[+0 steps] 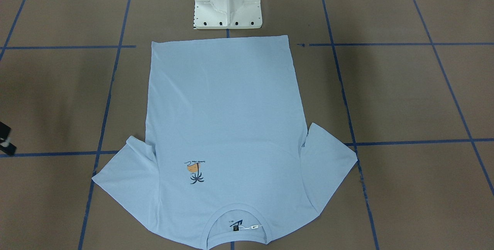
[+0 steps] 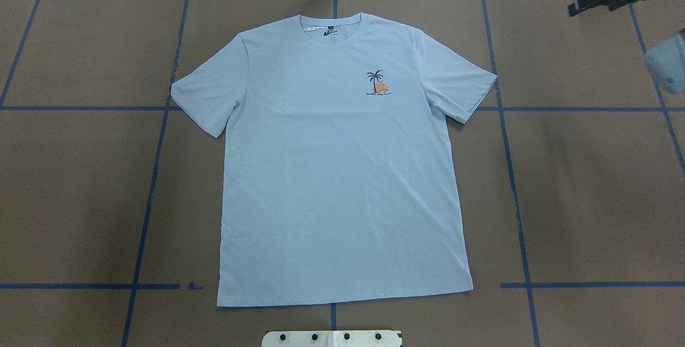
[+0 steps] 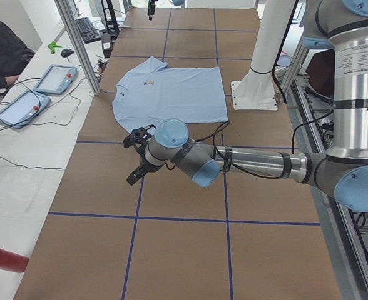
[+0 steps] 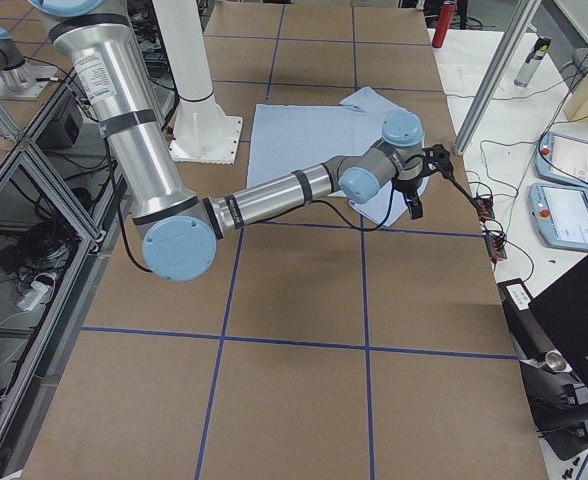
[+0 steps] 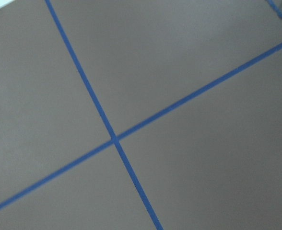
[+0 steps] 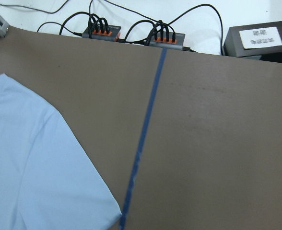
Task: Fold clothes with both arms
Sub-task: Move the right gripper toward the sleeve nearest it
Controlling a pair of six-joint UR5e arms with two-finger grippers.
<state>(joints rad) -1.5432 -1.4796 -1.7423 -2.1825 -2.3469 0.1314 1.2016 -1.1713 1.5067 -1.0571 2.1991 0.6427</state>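
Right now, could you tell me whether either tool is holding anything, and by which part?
Nothing appears held. The T-shirt lies flat and spread, with the left tool and the right tool both clear of it.

T-shirt point(image 2: 342, 175) lay flat on the table point(image 2: 588, 202), hem just before the pedestal base point(image 2: 332, 338), collar at the far end. Right gripper point(image 2: 594, 0) stood off the T-shirt's collar end on the robot's right, apart from it. Left gripper point(image 3: 132, 161) stood well apart from the T-shirt on the robot's left.
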